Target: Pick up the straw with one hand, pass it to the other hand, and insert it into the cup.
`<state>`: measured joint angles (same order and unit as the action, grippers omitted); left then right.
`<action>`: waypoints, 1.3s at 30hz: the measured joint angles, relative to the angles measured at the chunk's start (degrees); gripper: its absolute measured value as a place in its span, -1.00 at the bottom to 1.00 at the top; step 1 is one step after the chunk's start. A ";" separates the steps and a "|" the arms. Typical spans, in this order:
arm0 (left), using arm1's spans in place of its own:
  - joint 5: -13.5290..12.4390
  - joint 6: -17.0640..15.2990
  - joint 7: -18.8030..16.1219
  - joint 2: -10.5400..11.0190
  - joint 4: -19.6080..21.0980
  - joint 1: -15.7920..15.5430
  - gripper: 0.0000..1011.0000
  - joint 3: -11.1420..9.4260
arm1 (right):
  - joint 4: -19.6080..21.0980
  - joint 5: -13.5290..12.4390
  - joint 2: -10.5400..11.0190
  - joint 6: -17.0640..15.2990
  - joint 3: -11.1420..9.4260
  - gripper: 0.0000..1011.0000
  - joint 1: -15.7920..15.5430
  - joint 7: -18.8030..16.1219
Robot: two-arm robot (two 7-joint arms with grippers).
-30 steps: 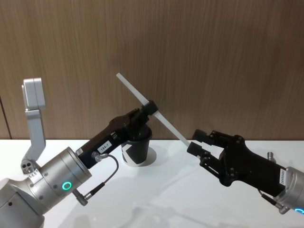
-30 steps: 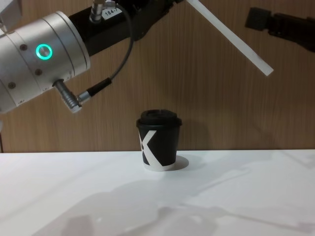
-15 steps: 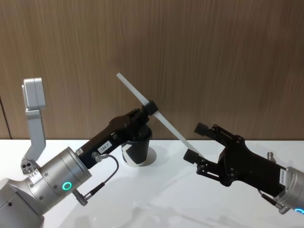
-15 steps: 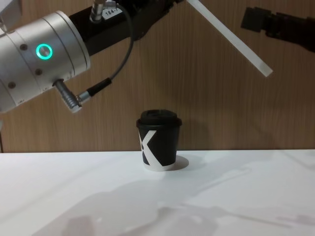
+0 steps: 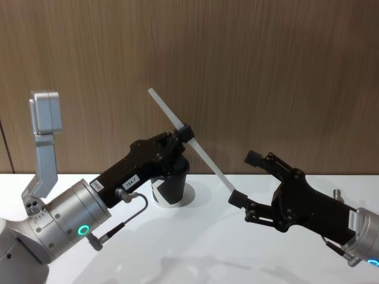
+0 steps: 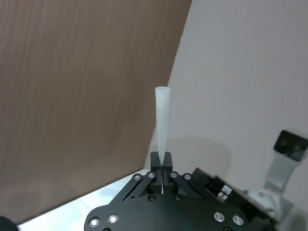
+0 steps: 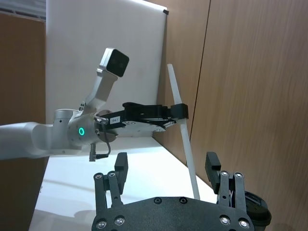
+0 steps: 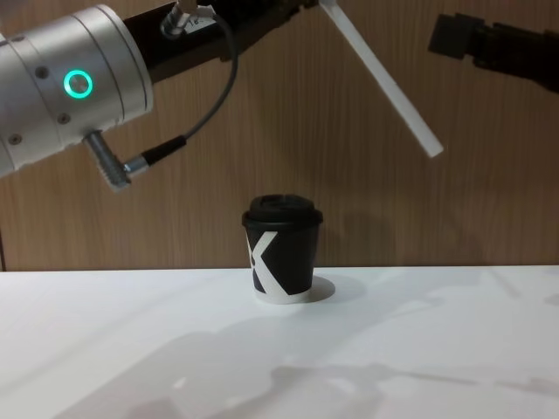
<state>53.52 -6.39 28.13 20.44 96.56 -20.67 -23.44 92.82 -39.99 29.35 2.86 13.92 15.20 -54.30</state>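
The left hand [image 5: 185, 134] is clamped on the straw [image 5: 166, 110] near its middle, holding it slanted in the air above the cup [image 8: 281, 254] by the tabletop's [image 5: 207, 248] far edge — lower end free for inserting — while the right hand [image 5: 245, 177] hangs wide open around that end, gripping nothing.

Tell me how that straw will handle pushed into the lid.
Probably stiff: the straw juts straight though the left gripper pinches it partway along. Likely very light, being thin and translucent. Smooth, so it may slip in the grip against the cup lid.
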 joint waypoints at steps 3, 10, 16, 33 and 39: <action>-2.61 0.84 -1.52 0.79 0.85 -0.14 -0.97 -0.41 | 0.00 0.00 0.00 0.00 0.00 0.98 0.00 0.00; -8.62 1.87 -5.26 2.46 2.71 -0.48 -0.97 -1.23 | 0.00 0.00 0.00 0.00 0.00 0.98 0.00 0.00; -13.85 1.65 -9.25 3.67 4.25 -0.77 -0.97 -1.69 | 0.00 0.00 0.00 0.00 0.00 0.98 0.00 0.00; -24.26 -3.57 -20.91 4.37 6.09 -1.73 -0.97 -1.40 | 0.00 0.00 0.00 0.00 -0.01 0.98 0.00 0.00; -26.46 -5.85 -24.34 3.46 4.77 -2.75 -0.97 -0.92 | 0.00 0.00 0.00 0.00 -0.01 0.98 0.00 0.00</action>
<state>27.06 -12.24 3.79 23.90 101.34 -23.42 -24.36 92.82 -39.98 29.35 2.86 13.92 15.21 -54.30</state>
